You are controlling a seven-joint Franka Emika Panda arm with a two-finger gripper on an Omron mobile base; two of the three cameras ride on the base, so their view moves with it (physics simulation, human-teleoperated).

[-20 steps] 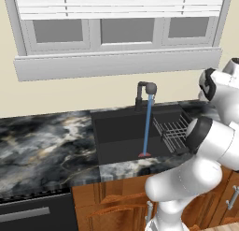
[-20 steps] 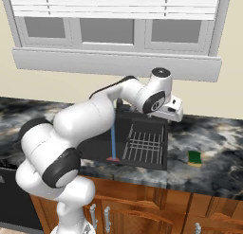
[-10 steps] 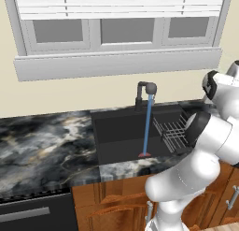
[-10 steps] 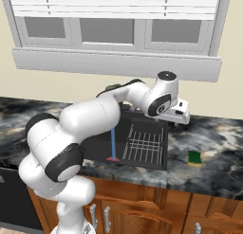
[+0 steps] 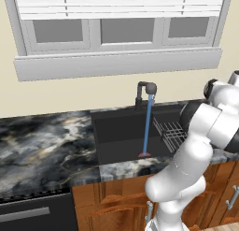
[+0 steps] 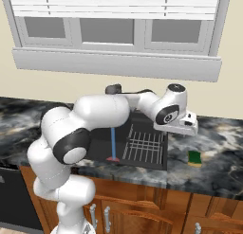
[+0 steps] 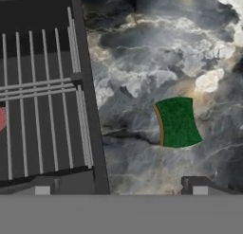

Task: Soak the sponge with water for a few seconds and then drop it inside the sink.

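Holding a wire dish rack [image 6: 146,145] on its right side, the sink [image 5: 119,132] is a dark basin w/ a red drain spot [image 5: 144,155] on the floor. Water [image 5: 147,125] falls in a thin blue stream from the dark faucet [image 5: 145,92] straight onto that spot; same stream seen in right base view [image 6: 113,143]. Rack looks empty, bars only.

Sponge [image 6: 194,157] lies on the marble counter [image 6: 213,166] right of the sink, green side up, apart from the basin edge. Hand view: sponge [image 7: 177,122] flat, yellow edge barely showing, rack [image 7: 42,119] at left.

Gripper [image 6: 189,126] hangs above the counter betw. sink & sponge, touching nothing. Fingers [image 7: 197,185] wide apart, nothing betw. them; tips cut off at frame bottom. Left base view: arm hides rack's right part.
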